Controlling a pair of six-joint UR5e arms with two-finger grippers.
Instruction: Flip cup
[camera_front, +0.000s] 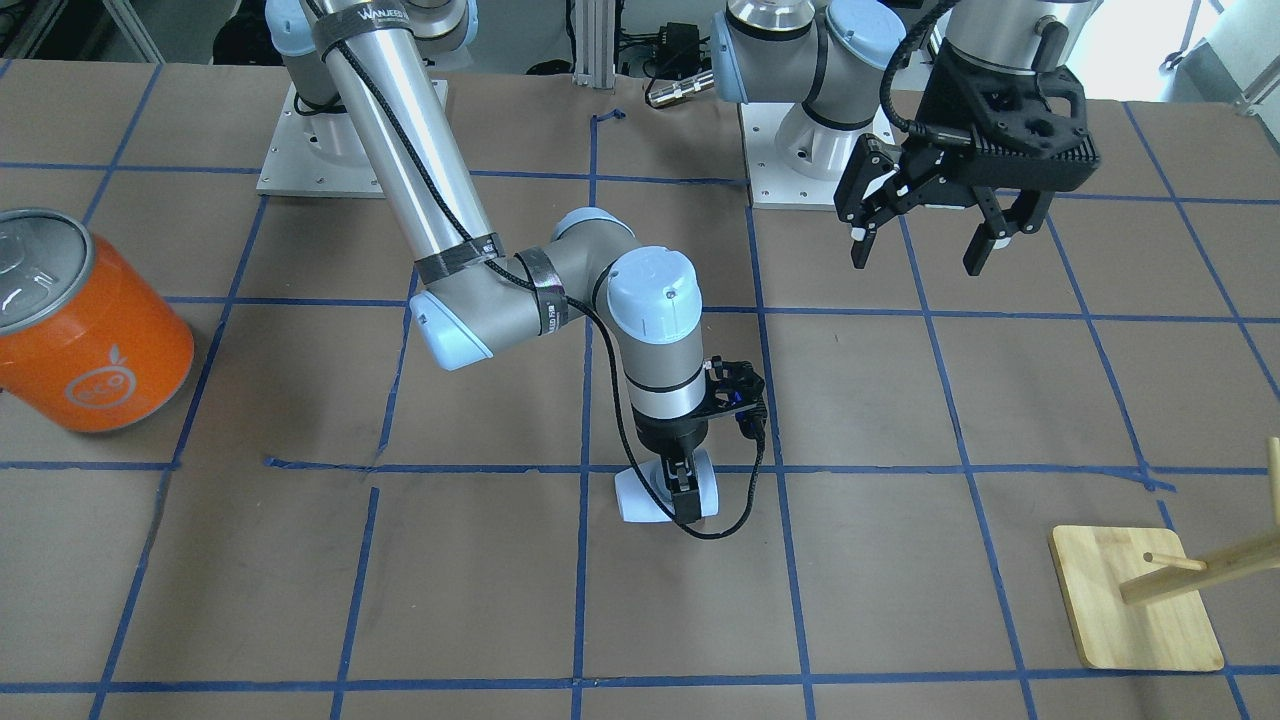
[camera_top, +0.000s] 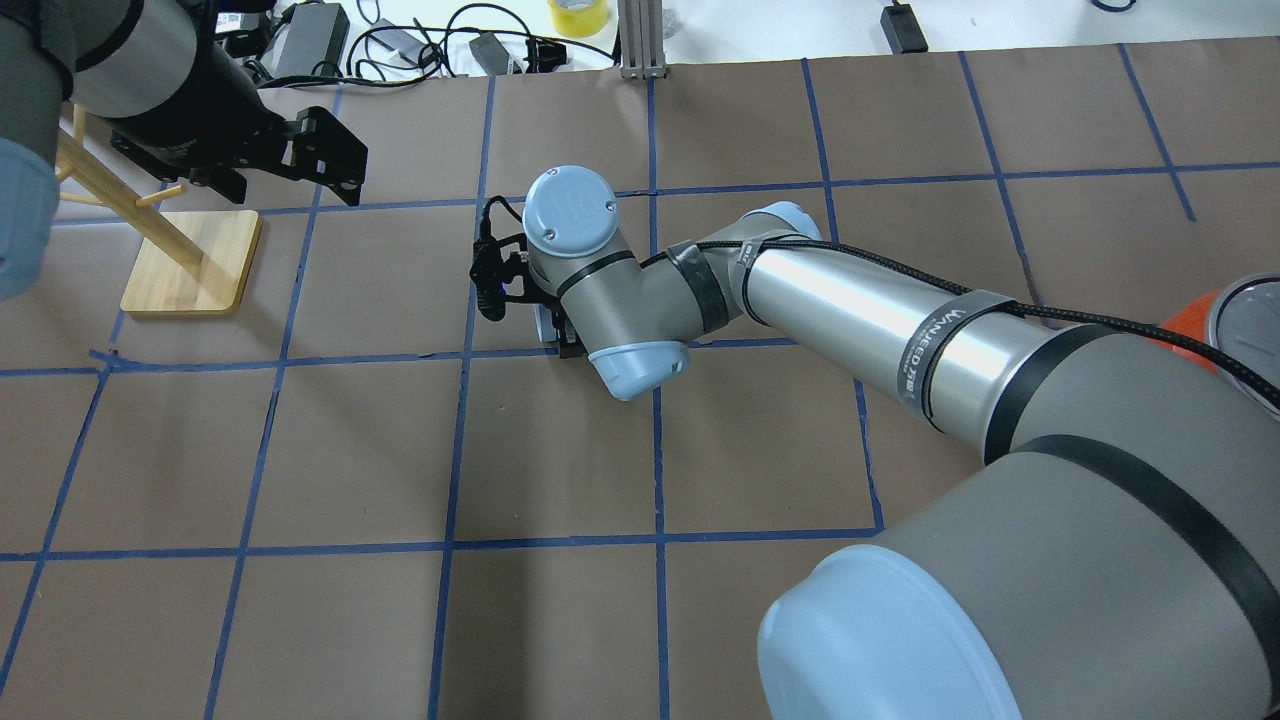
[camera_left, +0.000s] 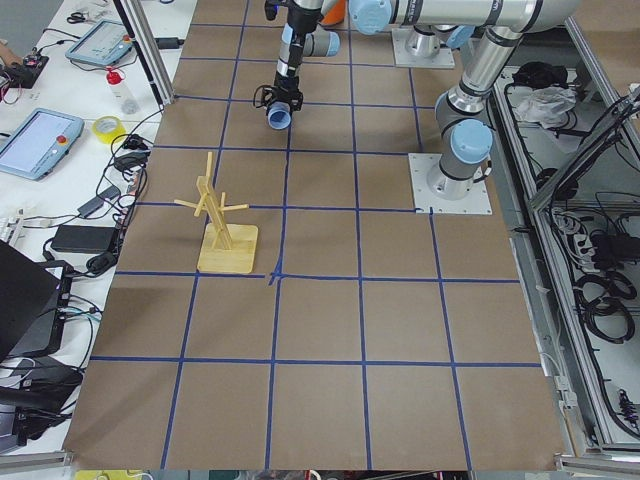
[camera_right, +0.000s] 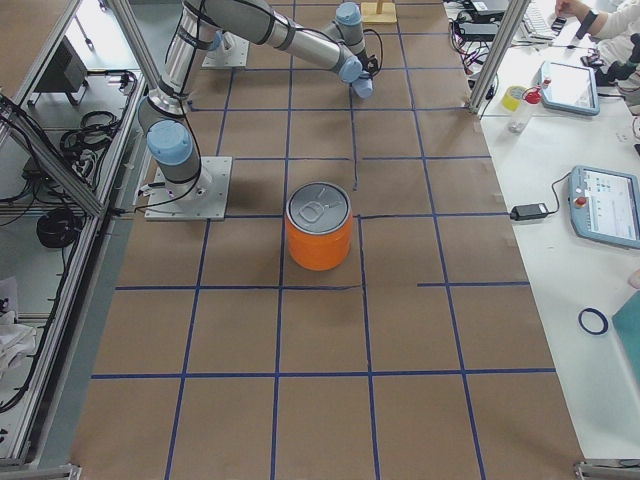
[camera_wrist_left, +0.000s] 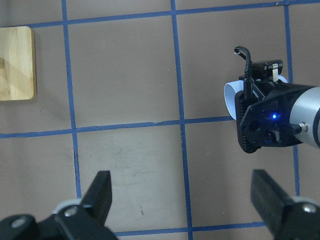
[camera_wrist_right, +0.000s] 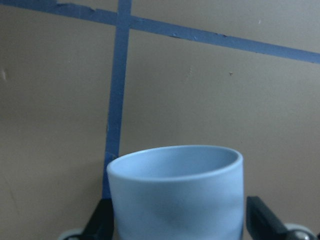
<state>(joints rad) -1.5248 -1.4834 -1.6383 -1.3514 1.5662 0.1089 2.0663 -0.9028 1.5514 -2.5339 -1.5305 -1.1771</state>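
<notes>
pale blue-white tapered plastic cup (camera_front: 638, 497) is lying on its side, low down near the middle of the brown-paper bench (camera_front: 300, 580), just beside one of the blue tape lines of the grid, and whether it actually touches the paper i cannot tell from here. the right gripper (camera_front: 683, 488) comes straight down over it, black fingers (camera_wrist_right: 102, 222) opening on either side of the wall, so that one is not clenched on the cup. the right wrist camera looks right at the smooth rim and open mouth, with a finger showing at each lower corner. over to the other arm: the left gripper (camera_front: 917, 262) hangs high above the bench near its own base plate, jaws spread wide, nothing between them, well apart from the cup. its wrist camera looks down past both splayed fingers (camera_wrist_left: 100, 192) at the right arm's wrist and a sliver of the cup's end. out at one end of the bench, the big orange can (camera_front: 95, 350) with a silver lid stands upright. at the opposite end is the wooden peg stand (camera_front: 1135, 600) on its flat square base. both are well clear of the cup.
</notes>
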